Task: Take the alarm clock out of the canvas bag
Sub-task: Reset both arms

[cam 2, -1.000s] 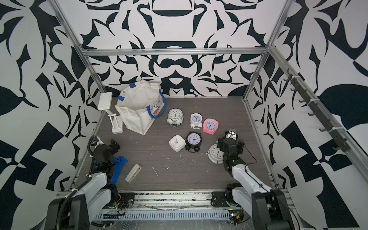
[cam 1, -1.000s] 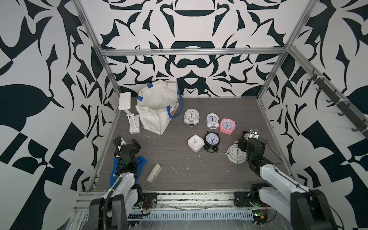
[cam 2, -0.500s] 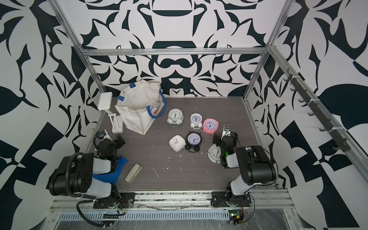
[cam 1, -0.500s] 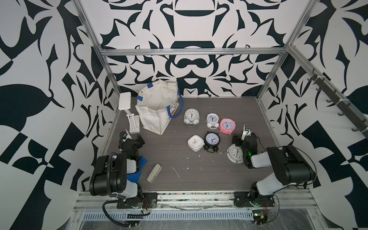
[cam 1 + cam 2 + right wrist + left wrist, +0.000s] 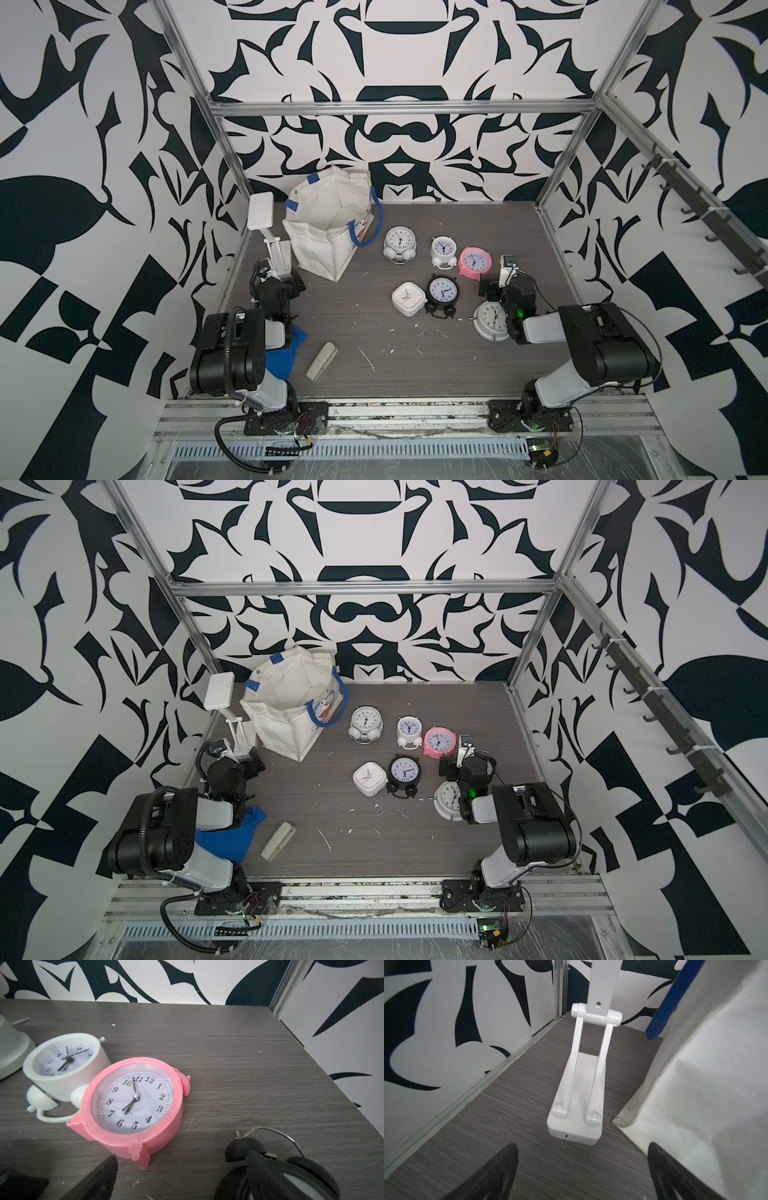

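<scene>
Bag: canvas bag stands upright at rear-L of table, mouth open upward, one blue handle drooped over the right side. W/ the mouth gaping like that, a reach from above looks poss.
Inside bag: both top views show only pale folded cloth. No clock seen in there, but the bottom is partly hidden by folds, so can't tell if one is left.
Clocks out: seven lie face up on the table, well apart from the bag: white bell clock, small white clock, pink clock, square white clock, two black clocks, big white clock. Grouped centre-R, prob. a drop zone within R arm's reach.
L tool: left gripper has fingers spread wide w/ nothing btw them. It sits low over the table, facing the base of a white folding stand, w/ the bag's corner just beside one finger.
R tool: right gripper is spread wide too and empty, low, just beside the pink clock and near the big white clock.
Arms: both folded back low on own sides. Reads as a rest pose, not a reach.
Status: judged done or near done, as far as the bag's inside shows.
If one is left: L arm is nearer. Go in from above, and mind the soft wall folding in and the handle snagging.
Other: blue cloth under L arm, beige case near it. Neither is involved.
</scene>
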Tool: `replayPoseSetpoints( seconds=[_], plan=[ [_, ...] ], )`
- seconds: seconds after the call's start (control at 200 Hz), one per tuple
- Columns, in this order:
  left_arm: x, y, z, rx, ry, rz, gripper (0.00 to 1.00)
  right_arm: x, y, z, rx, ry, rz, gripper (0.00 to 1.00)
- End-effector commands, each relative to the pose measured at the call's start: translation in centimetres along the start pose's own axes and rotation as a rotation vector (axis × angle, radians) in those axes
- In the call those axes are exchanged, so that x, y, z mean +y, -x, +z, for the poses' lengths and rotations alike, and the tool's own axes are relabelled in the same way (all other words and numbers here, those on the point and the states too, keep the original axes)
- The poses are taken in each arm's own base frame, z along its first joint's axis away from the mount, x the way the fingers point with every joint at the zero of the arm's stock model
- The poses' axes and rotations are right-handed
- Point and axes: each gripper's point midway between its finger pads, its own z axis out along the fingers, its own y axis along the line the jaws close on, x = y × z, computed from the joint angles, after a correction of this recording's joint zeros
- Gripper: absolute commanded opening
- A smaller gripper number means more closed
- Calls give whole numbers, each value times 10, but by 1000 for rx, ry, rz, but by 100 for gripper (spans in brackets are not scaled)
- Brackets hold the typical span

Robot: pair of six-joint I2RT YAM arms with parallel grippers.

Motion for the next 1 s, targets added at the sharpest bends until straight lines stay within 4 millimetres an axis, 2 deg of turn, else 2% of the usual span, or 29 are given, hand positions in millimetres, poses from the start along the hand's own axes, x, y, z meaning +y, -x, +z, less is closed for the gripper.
replayPoseSetpoints(
  seconds=[0.0,0.07,0.15,0.2,0.405,0.56,0.68,0.995],
  plan=[
    [-4,2,1,1,-16,14,99,0,14,0,-49,3,-5,99],
    [-3,2,-1,-4,-13,14,99,-4,15,-10,-99,-14,2,100],
    [4,4,-13,-58,7,-3,99,-12,15,-26,-178,-53,34,100],
    [4,5,-19,-93,-3,-9,99,-15,15,-28,-200,-66,42,99],
    [5,5,-14,-79,9,-5,100,-4,15,-12,-114,-16,15,100],
    [2,3,-4,-27,8,-1,99,-5,15,-10,-105,-20,14,99],
    [-13,0,7,40,-52,43,99,-8,14,-4,-72,-43,17,99],
    [-13,-1,6,37,-48,46,99,-6,14,2,-40,-32,13,99]
  ],
)
